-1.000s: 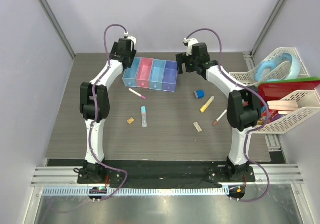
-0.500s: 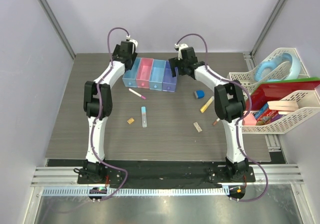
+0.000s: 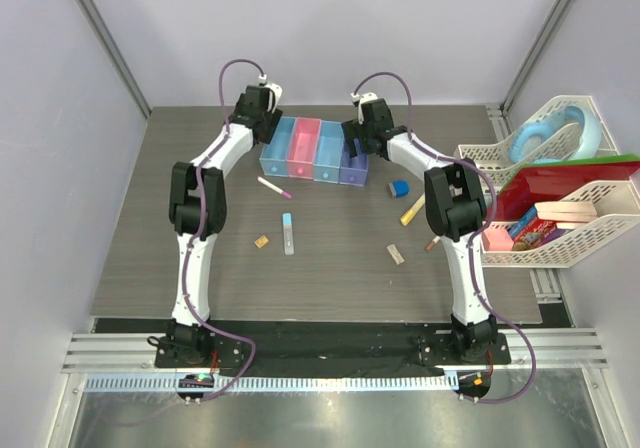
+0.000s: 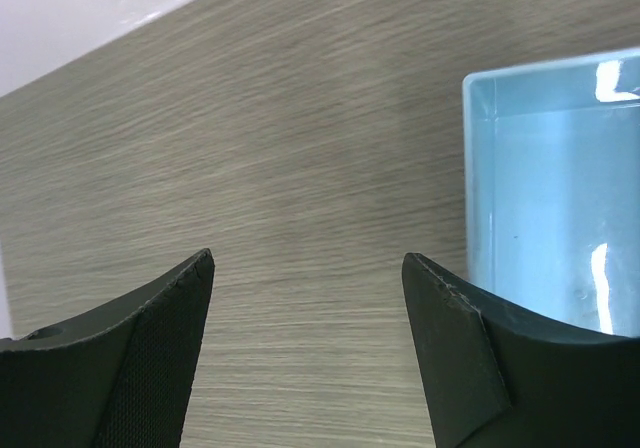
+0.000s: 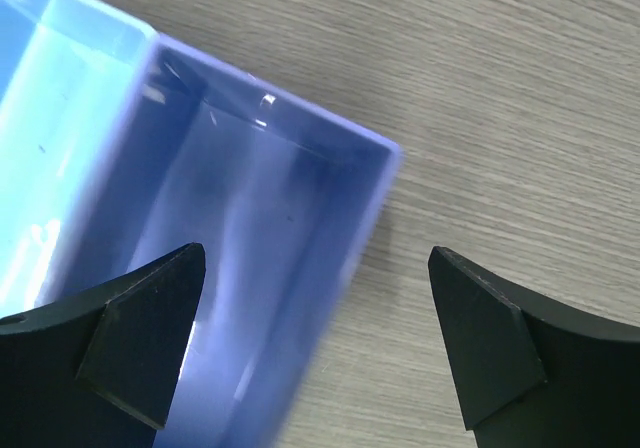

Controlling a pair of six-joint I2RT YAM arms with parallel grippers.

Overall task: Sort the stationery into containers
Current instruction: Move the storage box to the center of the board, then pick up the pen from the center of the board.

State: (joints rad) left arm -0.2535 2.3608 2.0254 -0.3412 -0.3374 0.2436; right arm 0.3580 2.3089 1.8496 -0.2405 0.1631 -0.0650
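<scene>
The containers (image 3: 314, 152) stand in a joined row at the back of the table: light blue, pink, light blue, purple. My left gripper (image 3: 263, 125) is open at the row's left end; in its wrist view the left gripper (image 4: 308, 268) has only table in its gap and the light blue box (image 4: 550, 188) at its right finger. My right gripper (image 3: 356, 140) is open at the purple end, and in the right wrist view the right gripper (image 5: 315, 258) straddles the purple box's (image 5: 250, 228) wall. Loose stationery lies in front: pink-capped pen (image 3: 273, 187), clear tube (image 3: 288, 233), two tan erasers (image 3: 262, 240) (image 3: 396, 254), blue block (image 3: 399, 187), yellow marker (image 3: 414, 208), brown-red pen (image 3: 437, 236).
White mesh baskets (image 3: 585, 230) with books and a blue ring (image 3: 545, 133) stand along the table's right side. A metal rail (image 3: 320, 353) runs along the near edge by the arm bases.
The right gripper came down to the purple box. The left gripper shifted slightly right, and the row of containers slid a little to the right.
</scene>
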